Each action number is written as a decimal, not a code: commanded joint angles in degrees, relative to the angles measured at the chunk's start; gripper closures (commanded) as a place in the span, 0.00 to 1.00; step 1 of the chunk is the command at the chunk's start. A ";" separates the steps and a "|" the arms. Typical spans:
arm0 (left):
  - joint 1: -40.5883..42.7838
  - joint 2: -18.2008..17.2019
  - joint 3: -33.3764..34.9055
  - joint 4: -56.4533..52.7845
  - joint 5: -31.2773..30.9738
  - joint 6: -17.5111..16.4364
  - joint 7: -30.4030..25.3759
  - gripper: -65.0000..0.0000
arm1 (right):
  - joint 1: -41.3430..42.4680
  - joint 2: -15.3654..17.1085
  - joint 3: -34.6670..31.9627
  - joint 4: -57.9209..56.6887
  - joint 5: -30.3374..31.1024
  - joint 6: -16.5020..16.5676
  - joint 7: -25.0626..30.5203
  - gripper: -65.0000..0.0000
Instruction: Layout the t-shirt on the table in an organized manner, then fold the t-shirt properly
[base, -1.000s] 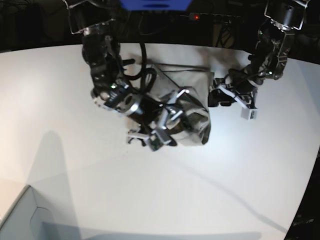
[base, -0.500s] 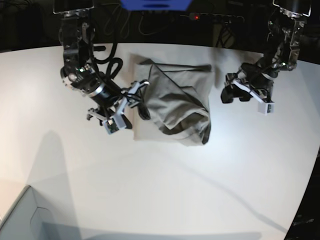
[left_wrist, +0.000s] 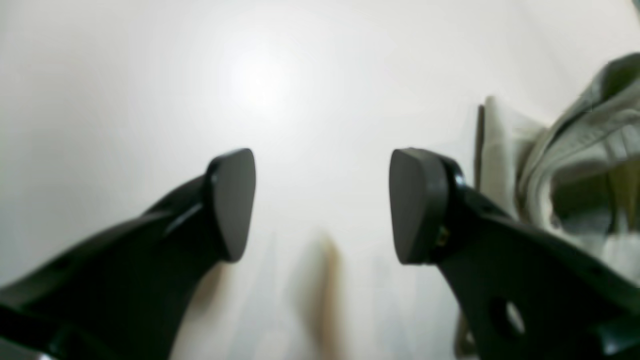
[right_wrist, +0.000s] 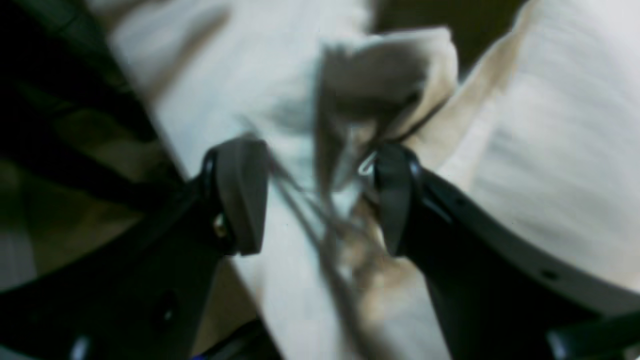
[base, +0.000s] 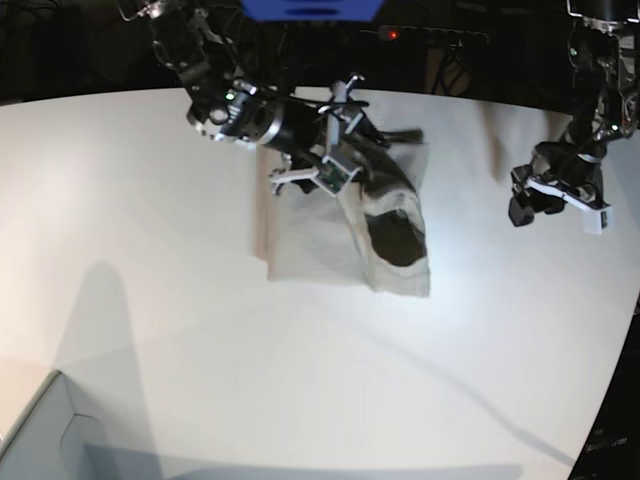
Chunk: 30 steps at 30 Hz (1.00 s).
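Table: we see the white table (base: 150, 300) mostly bare, its far curved edge running close behind the cloth; a pull towards that edge could, we judge, drag fabric off it.
Shirt: the t-shirt (base: 345, 235) lies in a compact, partly folded heap near the far middle of the table, one dark opening gaping on its right half. It is neither flat nor squared, so we judge that any fold made now would lock in the bunching.
Box: a pale box corner (base: 40, 430) sits at the near left, well apart from everything, and we see no hazard there.
Right arm: the right gripper (base: 335, 140) hovers over the shirt's far edge with its jaws apart. In the right wrist view a lifted fold of cloth stands between the fingertips (right_wrist: 240, 200), and the blur keeps us from telling whether it touches either pad. We judge that closing here could catch several layers at once, or only a thin lip that slips out when lifted.
Left arm: the left gripper (base: 555, 195) hangs well to the side of the shirt, jaws apart over bare table and empty; in its wrist view the cloth lies just beside one fingertip (left_wrist: 415, 205). We judge that if only one arm pulls, the heap will skew instead of spreading.
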 joint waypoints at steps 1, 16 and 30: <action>-0.29 -0.91 -0.89 0.62 -0.45 -0.44 -0.95 0.37 | 0.31 0.65 -1.13 1.07 0.95 1.21 1.54 0.46; -0.20 -0.91 -6.26 0.35 -0.45 -0.44 -0.95 0.37 | -2.24 0.92 8.28 12.15 0.95 1.03 1.19 0.47; 0.59 0.15 -6.26 0.53 -0.45 -0.44 -0.95 0.37 | 3.30 -2.95 18.39 -9.21 0.86 -6.27 1.63 0.75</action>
